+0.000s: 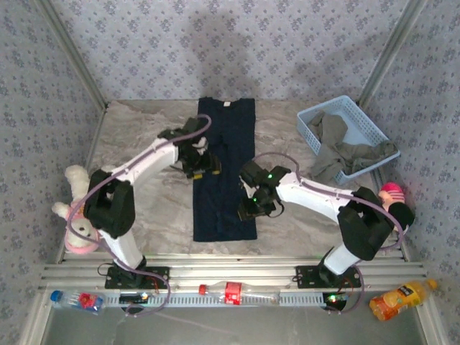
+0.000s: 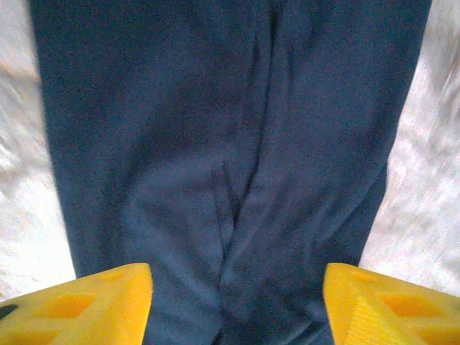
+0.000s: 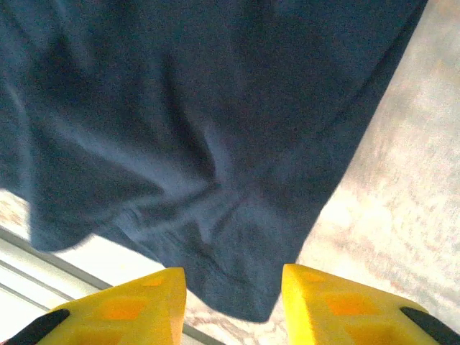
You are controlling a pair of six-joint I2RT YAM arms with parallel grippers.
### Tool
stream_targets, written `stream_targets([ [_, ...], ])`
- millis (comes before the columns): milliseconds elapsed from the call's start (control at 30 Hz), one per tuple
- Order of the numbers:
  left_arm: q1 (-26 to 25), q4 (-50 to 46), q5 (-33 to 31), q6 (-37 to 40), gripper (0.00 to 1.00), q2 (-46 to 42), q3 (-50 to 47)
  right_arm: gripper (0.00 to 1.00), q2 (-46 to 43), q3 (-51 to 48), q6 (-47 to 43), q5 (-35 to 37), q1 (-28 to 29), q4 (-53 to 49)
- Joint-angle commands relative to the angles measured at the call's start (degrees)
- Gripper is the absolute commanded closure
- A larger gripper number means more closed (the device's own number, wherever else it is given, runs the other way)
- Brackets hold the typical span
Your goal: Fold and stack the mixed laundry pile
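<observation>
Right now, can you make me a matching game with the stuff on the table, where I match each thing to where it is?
Things:
1. navy T-shirt
2. grey-olive garment
3. white plush toy
4. orange bottle

Places:
A. draped over the blue basket
B. at the left edge of the table
C. lying flat in a long strip in the middle of the table
D. at the near right corner

Right pairs: 1-C, 2-A, 3-B, 4-D
</observation>
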Motion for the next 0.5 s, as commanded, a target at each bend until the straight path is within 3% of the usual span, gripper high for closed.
stream_targets([
  [0, -3.75, 5.87, 0.41, -7.80, 0.39, -1.21, -9.00, 0.59, -1.13, -2.54, -1.88, 2.37, 2.91, -1.80],
  [233, -9.30, 12.55, -7.79, -13.70, 0.46, -0.09, -15.37, 0.61, 2.25, -4.35, 0.25, 5.31, 5.73, 0.79],
  [467, -9.90, 13.11, -12.64, -15.63, 0.46, 2.23, -17.87, 0.66, 3.19, -6.13, 1.72, 6.55, 6.15, 4.21],
])
